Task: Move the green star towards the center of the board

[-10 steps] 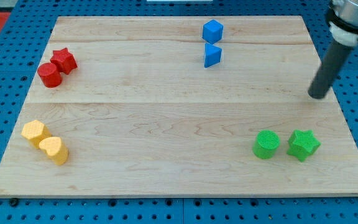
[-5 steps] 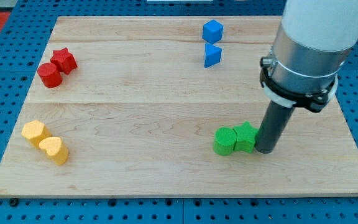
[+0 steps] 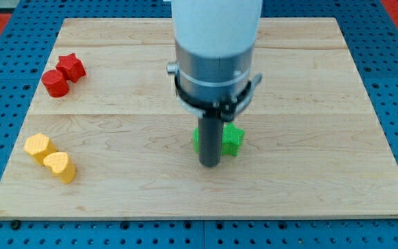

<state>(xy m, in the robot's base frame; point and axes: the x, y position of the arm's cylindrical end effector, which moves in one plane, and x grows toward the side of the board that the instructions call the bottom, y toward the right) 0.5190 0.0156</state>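
Note:
The green star (image 3: 232, 140) lies near the middle of the wooden board (image 3: 323, 173), a little to the view's right of my rod. A second green block, the cylinder (image 3: 195, 138), shows only as a sliver on the rod's left, mostly hidden behind it. My tip (image 3: 209, 164) rests on the board just below and between the two green blocks, touching or nearly touching them. The arm's wide body covers the board's top middle.
A red star (image 3: 71, 67) and a red cylinder (image 3: 54, 84) sit together at the view's upper left. Two yellow blocks (image 3: 39, 146) (image 3: 60, 167) sit at the lower left. The blue blocks are hidden behind the arm.
My rod has swept from the view's right to the board's middle. The green star and green cylinder have slid left with it, from the lower right to near the centre.

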